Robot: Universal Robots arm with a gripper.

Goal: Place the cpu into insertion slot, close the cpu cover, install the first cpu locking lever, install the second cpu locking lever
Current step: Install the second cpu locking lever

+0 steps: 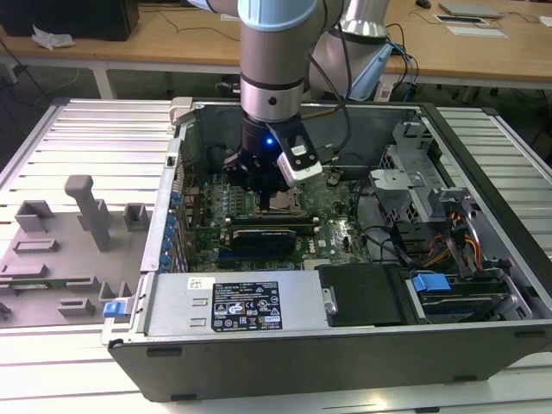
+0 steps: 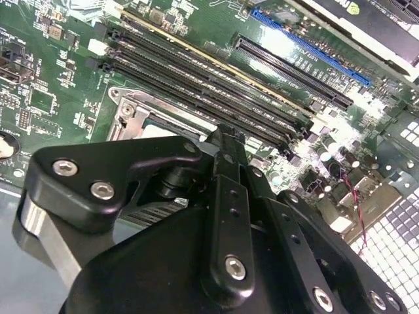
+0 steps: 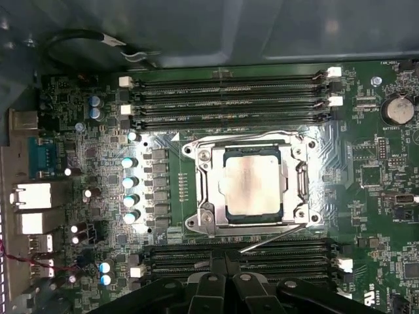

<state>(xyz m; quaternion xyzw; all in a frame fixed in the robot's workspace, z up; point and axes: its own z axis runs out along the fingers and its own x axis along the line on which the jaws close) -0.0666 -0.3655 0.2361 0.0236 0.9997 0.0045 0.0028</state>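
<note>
The black pincer [image 3: 226, 278] hangs low over the green motherboard [image 3: 366, 216] inside the open dark-grey computer case [image 1: 345, 362]; its two fingers [image 3: 211, 288] lie pressed together with nothing between them, their tips over the black memory slots [image 3: 242, 252] just beside the socket. Beyond the tips, the small square cpu with its silvery-grey metal top [image 3: 251, 186] lies flat in the square silver-rimmed insertion slot [image 3: 200, 190], near the middle of the board. The thin silver cpu cover [image 3: 302, 186] lies down around the chip, framing it. One thin wire locking lever [image 3: 272, 239] slants loose along the near edge of the socket. A second bank of memory slots [image 3: 229, 98] runs along the far side. In the exterior view the pincer [image 1: 263, 194] stands upright over the board, the case resting on a ribbed metal worktop [image 1: 95, 138].
</note>
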